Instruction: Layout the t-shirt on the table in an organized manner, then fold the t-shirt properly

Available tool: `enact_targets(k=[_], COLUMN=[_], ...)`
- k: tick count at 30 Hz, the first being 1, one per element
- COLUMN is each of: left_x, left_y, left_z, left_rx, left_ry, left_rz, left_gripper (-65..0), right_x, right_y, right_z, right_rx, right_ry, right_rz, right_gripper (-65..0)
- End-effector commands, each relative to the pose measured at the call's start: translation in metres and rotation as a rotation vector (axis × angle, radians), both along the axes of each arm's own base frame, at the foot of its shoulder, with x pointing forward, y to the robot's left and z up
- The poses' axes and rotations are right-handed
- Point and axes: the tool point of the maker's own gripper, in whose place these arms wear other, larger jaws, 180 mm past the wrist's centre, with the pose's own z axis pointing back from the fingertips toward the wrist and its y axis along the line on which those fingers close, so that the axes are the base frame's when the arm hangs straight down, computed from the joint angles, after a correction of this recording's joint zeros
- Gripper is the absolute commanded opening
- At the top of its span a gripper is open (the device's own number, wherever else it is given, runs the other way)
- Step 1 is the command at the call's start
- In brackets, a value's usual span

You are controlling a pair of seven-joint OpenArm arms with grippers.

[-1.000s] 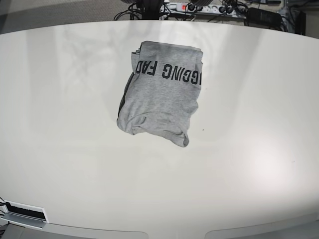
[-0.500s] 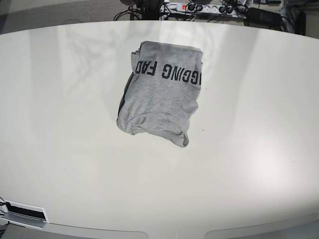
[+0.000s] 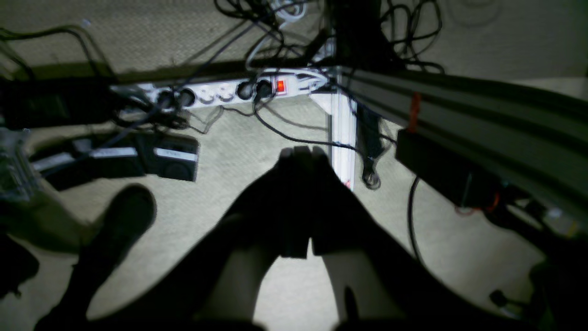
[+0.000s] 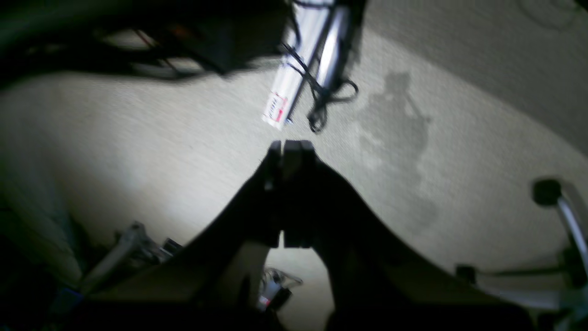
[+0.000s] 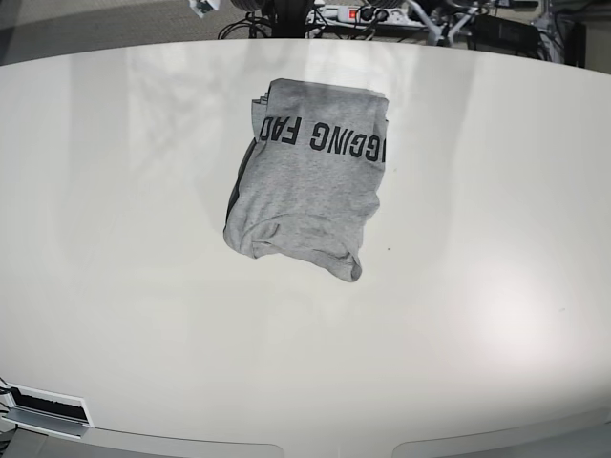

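Two grippers, left (image 3: 301, 154) and right (image 4: 287, 147), pressed together over carpet, gripping nothing. Folded t-shirt (image 5: 310, 181) lying mid-table (image 5: 115, 286), lettering showing.

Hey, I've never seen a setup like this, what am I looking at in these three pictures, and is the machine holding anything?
This is a robot with two arms, each ending in a two-fingered gripper with its own camera. The base view looks down on a large off-white table, where a grey t-shirt with black lettering lies folded into a compact bundle. The other two pictures come from the wrist cameras, which face the carpeted floor, not the table. The left gripper hangs above a power strip and cables. The right gripper hangs above bare carpet. Both are shut and hold nothing.
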Motion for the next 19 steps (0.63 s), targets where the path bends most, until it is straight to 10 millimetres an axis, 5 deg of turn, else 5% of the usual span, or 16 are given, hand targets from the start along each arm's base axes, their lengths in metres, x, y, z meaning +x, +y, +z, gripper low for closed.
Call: enact_targets(k=[1, 7, 19], left_x=[0.001, 0.004, 0.015], left_y=[-0.003, -0.027, -0.038], left_z=[0.0, 0.0, 0.003], left_rx=[0.01, -0.017, -0.044], left_ry=[-0.015, -0.062, -0.084], left_rz=[-0.015, -0.056, -0.057], left_gripper=[-65.0, -65.0, -65.0], right_x=[0.004, 0.016, 0.03], right_y=[-0.002, 0.016, 0.02], right_z=[0.0, 0.0, 0.0], right_rx=[0.0, 0.033, 0.042], right_ry=[-0.01, -0.028, -0.049], right_rz=[0.002, 0.001, 0.001], right_gripper=[-65.0, -65.0, -65.0])
